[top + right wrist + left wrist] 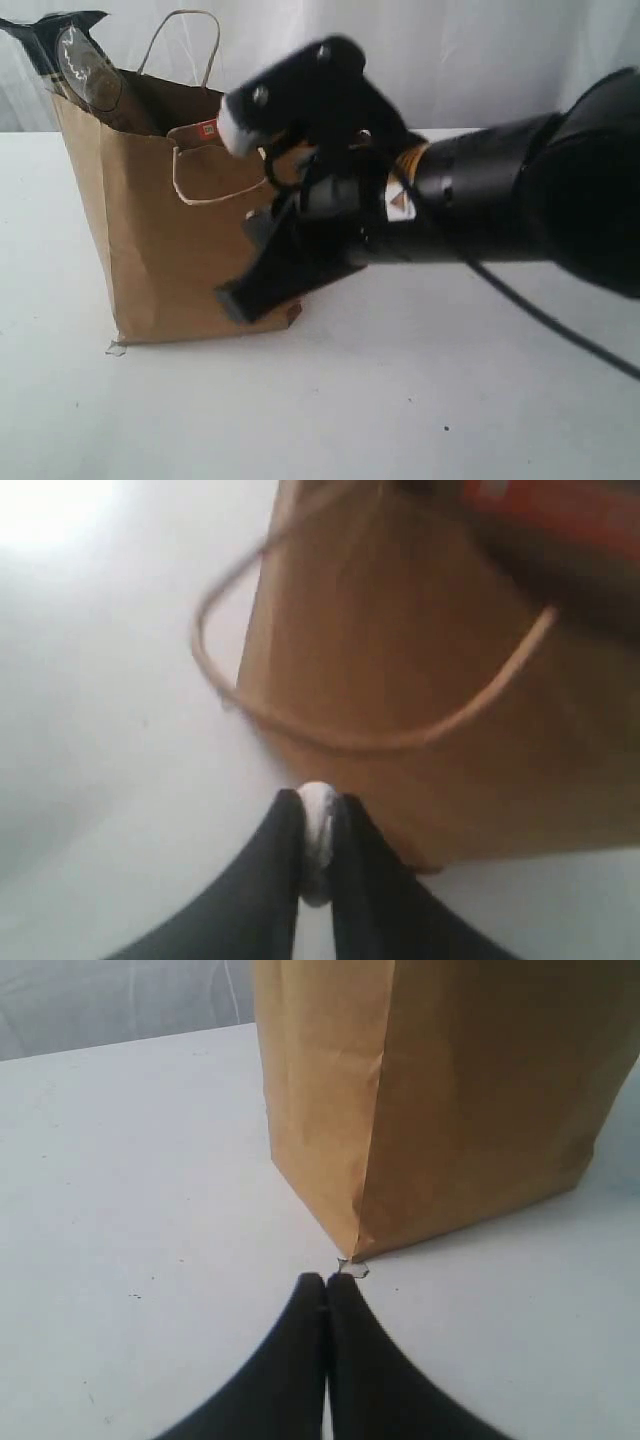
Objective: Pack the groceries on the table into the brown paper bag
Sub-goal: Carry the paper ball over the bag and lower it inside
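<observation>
A white curtain [480, 50] hangs behind; a tiny pale scrap [352, 1269] lies loose, a white lump [318, 845] sits pinched.

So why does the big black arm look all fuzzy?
Exterior view: the arm looks soft, likely from moving fast; the bag behind is clearer. Right wrist view: everything smeared, the handle streaky, white glare in one corner. Left wrist view: sharp, the bag's corner crisp.
</observation>
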Robot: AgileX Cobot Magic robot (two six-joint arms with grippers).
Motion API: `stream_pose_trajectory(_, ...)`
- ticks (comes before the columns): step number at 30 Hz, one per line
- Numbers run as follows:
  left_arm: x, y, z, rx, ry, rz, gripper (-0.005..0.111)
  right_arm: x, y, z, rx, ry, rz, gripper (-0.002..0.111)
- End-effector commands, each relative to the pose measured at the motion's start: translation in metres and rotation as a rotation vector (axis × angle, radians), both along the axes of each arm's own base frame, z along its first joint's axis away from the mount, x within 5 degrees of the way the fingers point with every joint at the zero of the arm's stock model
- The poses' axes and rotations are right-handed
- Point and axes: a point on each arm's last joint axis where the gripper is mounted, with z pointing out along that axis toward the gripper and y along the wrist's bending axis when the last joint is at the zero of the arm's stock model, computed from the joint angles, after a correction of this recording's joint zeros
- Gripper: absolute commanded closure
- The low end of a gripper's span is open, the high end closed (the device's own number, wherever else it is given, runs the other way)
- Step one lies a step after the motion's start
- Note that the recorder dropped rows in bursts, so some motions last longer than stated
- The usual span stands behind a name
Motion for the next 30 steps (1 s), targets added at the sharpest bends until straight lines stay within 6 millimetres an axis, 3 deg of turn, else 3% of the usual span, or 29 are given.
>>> stream_pose_trajectory(1,0.0,0.0,-0.001,-0.01,0.004,0.005,0.107,0.007,-0.009,0.048,0.08,-0.154,-0.019,0.108)
stream_pose_trajectory(7,0.0,0.0,-0.001,-0.01,0.004,0.005,0.107,0.029,-0.008,0.081,0.114,-0.253,-0.065,0.108)
stream_pose_trajectory(15,0.0,0.0,-0.001,-0.01,0.004,0.005,0.107,0.055,0.014,0.093,0.135,-0.272,-0.076,0.108)
stream_pose_trajectory(30,0.0,0.0,-0.001,-0.01,0.004,0.005,0.107,0.122,0.085,0.049,0.01,-0.174,-0.07,0.108)
